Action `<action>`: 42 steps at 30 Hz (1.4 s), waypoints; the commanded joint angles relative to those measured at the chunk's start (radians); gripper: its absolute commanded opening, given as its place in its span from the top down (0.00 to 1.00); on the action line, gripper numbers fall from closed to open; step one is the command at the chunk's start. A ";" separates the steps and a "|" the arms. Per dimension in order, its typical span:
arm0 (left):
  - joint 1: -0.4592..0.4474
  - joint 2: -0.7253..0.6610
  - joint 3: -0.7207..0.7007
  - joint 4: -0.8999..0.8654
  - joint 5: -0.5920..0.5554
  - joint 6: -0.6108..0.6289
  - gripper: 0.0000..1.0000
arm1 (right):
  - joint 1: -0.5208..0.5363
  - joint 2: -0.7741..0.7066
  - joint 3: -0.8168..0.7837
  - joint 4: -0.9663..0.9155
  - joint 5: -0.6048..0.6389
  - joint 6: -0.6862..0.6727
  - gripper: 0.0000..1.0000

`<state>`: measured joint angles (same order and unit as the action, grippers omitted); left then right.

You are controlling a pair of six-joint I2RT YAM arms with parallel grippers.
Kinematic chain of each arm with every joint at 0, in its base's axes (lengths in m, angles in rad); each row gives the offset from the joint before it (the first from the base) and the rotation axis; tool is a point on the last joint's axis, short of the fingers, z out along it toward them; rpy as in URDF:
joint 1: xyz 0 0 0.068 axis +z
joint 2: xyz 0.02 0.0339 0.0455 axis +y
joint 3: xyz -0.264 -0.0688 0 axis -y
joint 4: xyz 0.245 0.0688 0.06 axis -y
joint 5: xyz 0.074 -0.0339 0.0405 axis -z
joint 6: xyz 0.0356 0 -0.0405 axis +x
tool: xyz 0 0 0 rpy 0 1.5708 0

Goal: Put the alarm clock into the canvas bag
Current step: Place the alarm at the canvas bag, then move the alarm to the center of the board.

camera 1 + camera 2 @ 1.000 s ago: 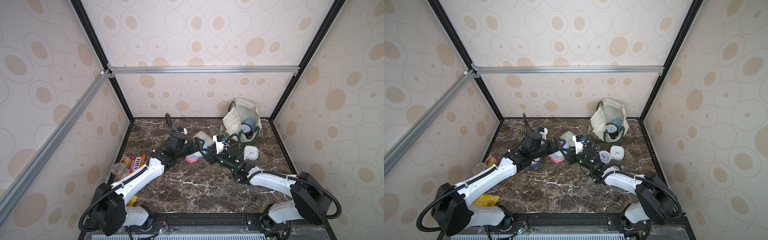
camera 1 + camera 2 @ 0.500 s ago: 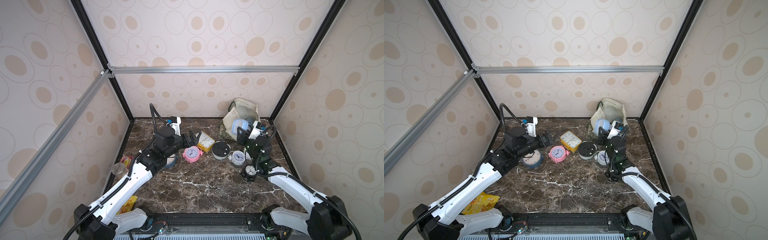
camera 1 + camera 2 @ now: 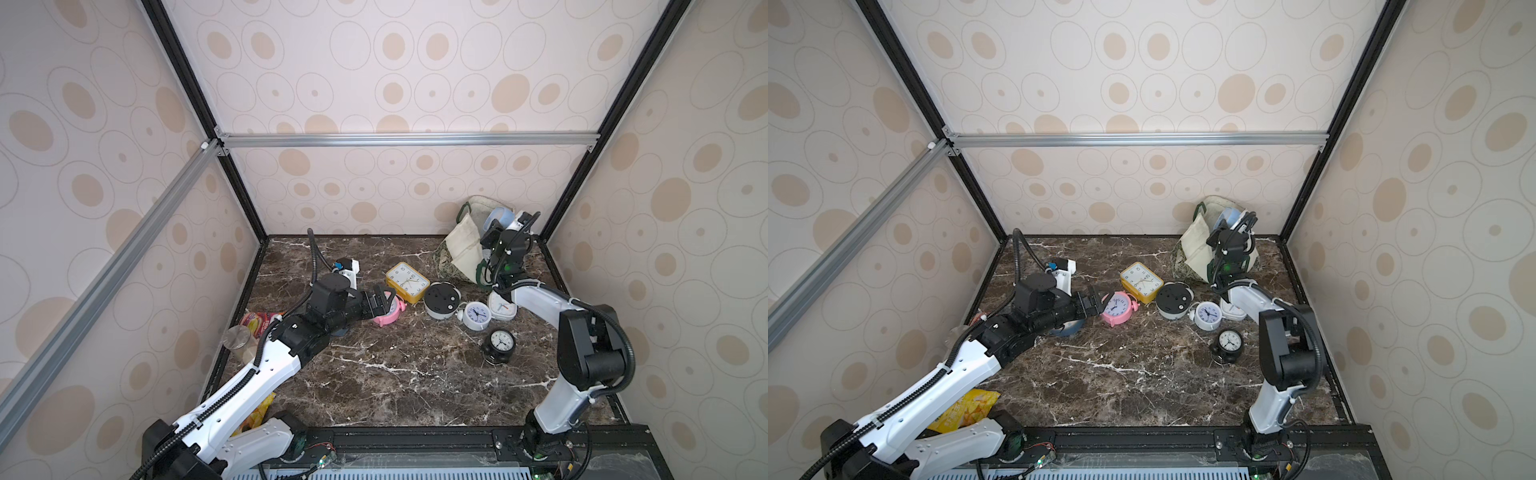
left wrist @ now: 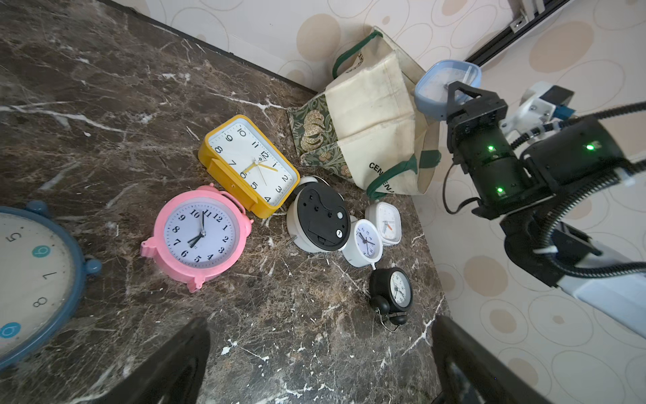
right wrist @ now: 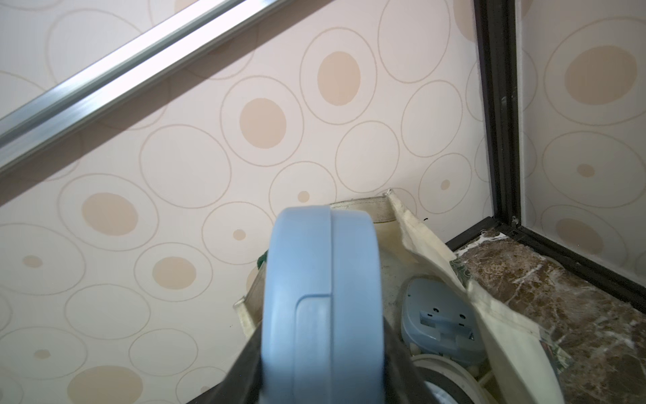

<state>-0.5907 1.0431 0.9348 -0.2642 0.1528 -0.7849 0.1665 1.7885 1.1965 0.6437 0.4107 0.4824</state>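
The canvas bag [image 3: 463, 241] [image 3: 1196, 245] [image 4: 370, 115] stands in the back right corner with its mouth open. My right gripper [image 3: 494, 232] [image 4: 458, 99] [image 5: 321, 367] is shut on a light blue alarm clock [image 3: 496, 218] [image 3: 1227, 216] [image 4: 444, 87] [image 5: 320, 297], held edge-on just above the bag's rim [image 5: 419, 238]. A grey-blue clock [image 5: 440, 314] and a white-rimmed one lie inside the bag. My left gripper [image 3: 382, 301] [image 3: 1096, 301] [image 4: 320, 349] hangs open and empty, just above the pink clock [image 3: 392, 313] [image 4: 199, 234].
On the marble lie a yellow clock [image 3: 407, 281], a round clock face down [image 3: 442, 299], a small white round clock [image 3: 477, 316], a white square clock [image 3: 503, 305] and a black clock [image 3: 500, 345]. A big blue clock [image 4: 35, 280] lies under my left arm. Snack packets [image 3: 259, 324] and a jar [image 3: 237, 338] sit at the left wall.
My right arm has carried the light blue clock from the table's middle to the bag's mouth. My left arm has drawn back toward the pink clock, still open.
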 commanded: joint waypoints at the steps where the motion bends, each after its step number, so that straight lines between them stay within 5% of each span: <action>1: 0.002 -0.038 -0.006 -0.043 -0.036 0.007 0.01 | -0.024 0.055 0.095 -0.049 0.049 0.038 0.89; 4: 0.002 -0.050 -0.010 -0.056 -0.051 0.011 0.02 | -0.047 0.103 0.155 -0.094 -0.009 0.058 0.75; 7: 0.005 -0.049 -0.007 -0.088 -0.095 0.028 0.02 | -0.058 0.094 0.164 -0.108 -0.066 0.057 0.42; 12: 0.015 -0.017 0.019 -0.190 -0.197 0.047 0.02 | -0.060 0.018 0.122 -0.112 -0.114 0.023 0.11; 24: 0.103 0.017 0.013 -0.305 -0.306 0.021 0.02 | -0.029 -0.261 -0.269 0.012 -0.371 -0.008 0.07; 32: 0.268 0.087 -0.049 -0.230 -0.235 0.029 0.02 | 0.087 -0.477 -0.405 -0.123 -0.416 -0.085 0.07; 42: 0.399 0.388 0.006 -0.182 -0.257 0.100 0.02 | 0.189 -0.598 -0.536 -0.224 -0.545 -0.025 0.10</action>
<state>-0.2180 1.3865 0.8982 -0.4725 -0.0971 -0.7235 0.3347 1.2114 0.6876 0.4572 -0.0753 0.4370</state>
